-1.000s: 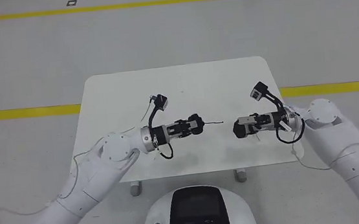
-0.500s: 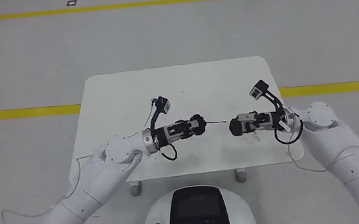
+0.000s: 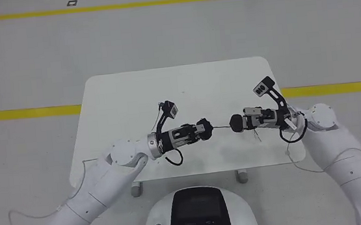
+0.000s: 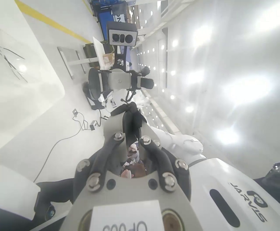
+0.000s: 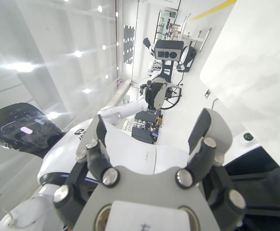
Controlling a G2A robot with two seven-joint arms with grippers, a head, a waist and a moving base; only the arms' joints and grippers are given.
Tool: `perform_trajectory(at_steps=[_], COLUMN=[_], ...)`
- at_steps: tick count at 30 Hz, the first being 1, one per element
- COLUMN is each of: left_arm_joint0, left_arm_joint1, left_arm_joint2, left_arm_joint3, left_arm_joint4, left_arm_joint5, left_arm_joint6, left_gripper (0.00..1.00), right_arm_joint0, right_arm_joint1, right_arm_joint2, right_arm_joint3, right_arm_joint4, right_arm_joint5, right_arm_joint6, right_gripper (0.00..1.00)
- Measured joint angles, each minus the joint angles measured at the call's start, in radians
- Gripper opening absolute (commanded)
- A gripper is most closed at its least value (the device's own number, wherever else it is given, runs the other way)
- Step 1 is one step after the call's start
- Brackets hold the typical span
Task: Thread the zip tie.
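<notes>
1. Left pincer (image 3: 206,128): clamped on the zip tie (image 3: 220,127), a thin black strip jutting right above the white, round-cornered counter (image 3: 133,97).
2. Right pincer (image 5: 151,117): spread wide, empty, just right of the strip's tip.

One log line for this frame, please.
left pincer shut on zip tie | right pincer open, facing tie's free end | both above table

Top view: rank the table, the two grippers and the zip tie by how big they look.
1. table, by far the largest.
2. left gripper and right gripper: they look alike, so I do not rank one over the other.
3. zip tie, a thin dark strand between the two grippers, the smallest.
</notes>
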Motion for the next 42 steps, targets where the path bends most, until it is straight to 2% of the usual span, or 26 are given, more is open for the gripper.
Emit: perform_trajectory(at_steps=[3,4,5,6,11,19,22,29,34,42], left_arm_joint0=[0.0,0.0,0.0,0.0,0.0,0.0,0.0,0.0,0.0,0.0], left_arm_joint1=[0.0,0.0,0.0,0.0,0.0,0.0,0.0,0.0,0.0,0.0], left_arm_joint2=[0.0,0.0,0.0,0.0,0.0,0.0,0.0,0.0,0.0,0.0], left_arm_joint3=[0.0,0.0,0.0,0.0,0.0,0.0,0.0,0.0,0.0,0.0], left_arm_joint4=[0.0,0.0,0.0,0.0,0.0,0.0,0.0,0.0,0.0,0.0], left_arm_joint5=[0.0,0.0,0.0,0.0,0.0,0.0,0.0,0.0,0.0,0.0], left_arm_joint6=[0.0,0.0,0.0,0.0,0.0,0.0,0.0,0.0,0.0,0.0], left_gripper=[0.0,0.0,0.0,0.0,0.0,0.0,0.0,0.0,0.0,0.0], right_arm_joint0=[-0.016,-0.017,-0.017,-0.018,-0.018,-0.009,-0.006,-0.016,-0.028,-0.049], right_arm_joint1=[-0.005,-0.006,-0.009,-0.011,-0.015,-0.016,-0.018,-0.012,-0.005,0.006], right_arm_joint2=[-0.006,-0.008,-0.013,-0.017,-0.037,-0.061,-0.068,-0.06,-0.043,-0.024], right_arm_joint3=[-0.001,0.004,0.011,0.015,0.044,0.071,0.073,0.058,0.048,0.011], right_arm_joint4=[0.044,0.057,0.075,0.086,0.114,0.129,0.132,0.108,0.092,0.074], right_arm_joint5=[0.015,0.016,0.015,0.012,-0.007,-0.007,-0.007,-0.007,-0.007,-0.007], right_arm_joint6=[0.008,0.012,0.014,0.014,0.014,0.014,0.014,0.014,0.014,0.014], right_gripper=[1.0,0.87,0.5,0.46,0.4,0.29,0.28,0.19,0.2,0.11])
